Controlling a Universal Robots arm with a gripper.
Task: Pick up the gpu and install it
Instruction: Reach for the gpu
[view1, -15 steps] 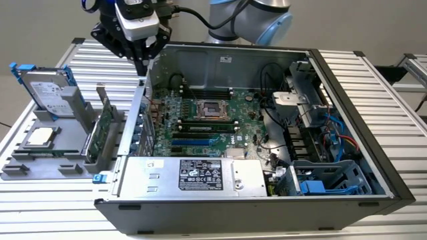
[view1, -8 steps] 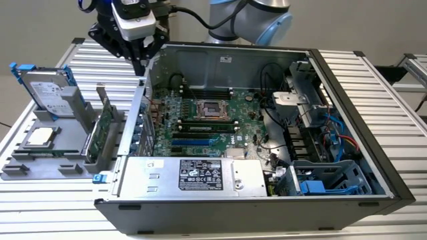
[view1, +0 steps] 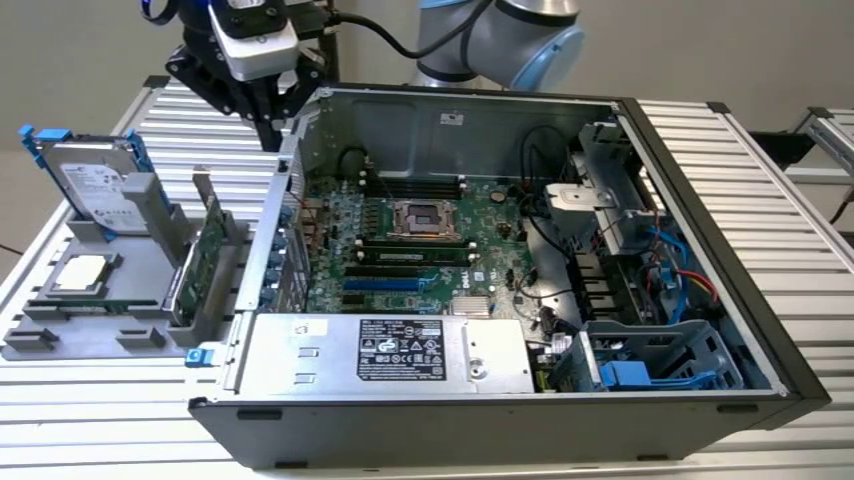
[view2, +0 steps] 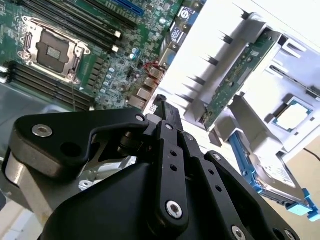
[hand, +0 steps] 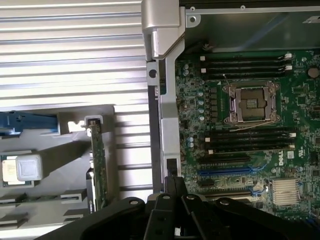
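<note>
An open computer case (view1: 441, 125) lies on its side on a slatted metal table (view1: 747, 160), with the green motherboard (view1: 400, 250) facing up inside it. The gripper (view1: 274, 135) hangs above the far corner of the case on the exterior view's left, over the edge of the case wall. Its fingers are drawn narrow, close together, and hold nothing. In both wrist views the gripper (view2: 167, 107) (hand: 173, 181) points down at that wall edge, with the motherboard to one side of it and the table to the other. The gpu (view1: 200, 262) stands on its edge in a slot of a grey holder (view1: 80, 335), just beside the case on the exterior view's left, nearer than the gripper and well apart from it. The first wrist view shows the gpu (view2: 235, 80) (hand: 99, 170) nearly edge-on in its slot, the second shows its green face at a slant. The holder also carries a hard drive (view1: 91, 185) with blue clips, propped up at its far end, and a small square chip (view1: 83, 272) lying flat.
</note>
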